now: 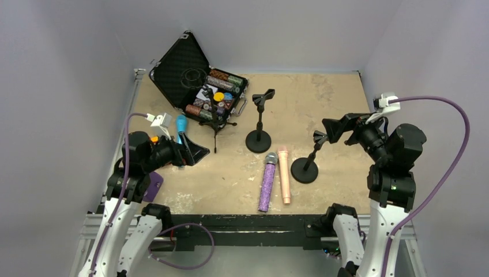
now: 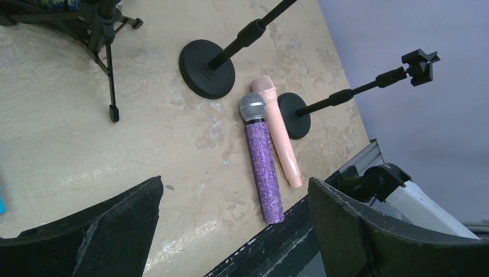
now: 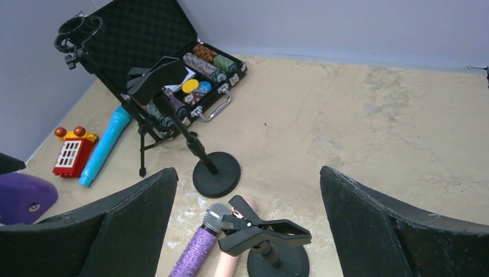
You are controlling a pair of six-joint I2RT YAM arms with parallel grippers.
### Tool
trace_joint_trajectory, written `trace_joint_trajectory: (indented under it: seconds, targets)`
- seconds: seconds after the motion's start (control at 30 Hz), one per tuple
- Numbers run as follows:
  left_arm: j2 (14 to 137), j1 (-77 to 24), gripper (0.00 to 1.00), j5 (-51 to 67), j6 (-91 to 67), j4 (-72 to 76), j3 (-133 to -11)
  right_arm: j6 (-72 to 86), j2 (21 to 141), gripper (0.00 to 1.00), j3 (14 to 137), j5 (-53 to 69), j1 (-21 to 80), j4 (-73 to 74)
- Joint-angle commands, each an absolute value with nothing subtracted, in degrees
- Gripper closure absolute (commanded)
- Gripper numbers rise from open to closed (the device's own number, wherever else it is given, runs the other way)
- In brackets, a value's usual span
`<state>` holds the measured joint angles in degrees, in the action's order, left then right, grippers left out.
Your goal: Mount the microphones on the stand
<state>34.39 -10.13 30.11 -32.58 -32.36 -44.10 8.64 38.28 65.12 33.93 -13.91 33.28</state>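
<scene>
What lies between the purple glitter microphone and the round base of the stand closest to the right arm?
The peach-pink microphone lies there, alongside the purple microphone, with the stand base on its other side. The top view shows this plainly.

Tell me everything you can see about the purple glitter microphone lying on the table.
The purple microphone is a stick-shaped handheld with a glittery, sequin-like purple body, a thin dark band and a rounded grey mesh head. It lies flat on the table near the front edge, slightly tilted, with its head pointing away from the arms. The peach-pink microphone lies alongside on its right, seemingly touching it near the heads. Nothing grips it.
</scene>
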Motion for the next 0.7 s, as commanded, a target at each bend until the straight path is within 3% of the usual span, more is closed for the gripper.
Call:
trace_joint_trajectory:
  seconds: [0.0,0.17,0.37,0.67]
  targets:
    - [35.35,-9.89,0.00,35.46,-34.18,-31.68,-46.87,5.37,38.63,0.01,67.31,33.57,-14.08,33.38]
    - [35.11,-11.99,0.00,35.90,-35.86,-30.08,-46.13,-3.38,38.82,0.01,67.58,40.56,-14.14,35.45]
    - [40.41,-23.67,0.00,28.73,-34.82,-31.52,-49.01,-17.06,40.34,0.01,70.20,59.50,-13.76,42.25]
    - [51.55,-39.59,0.00,15.96,-33.15,-32.90,-55.30,-21.69,42.57,0.01,72.11,61.63,-12.92,47.96]
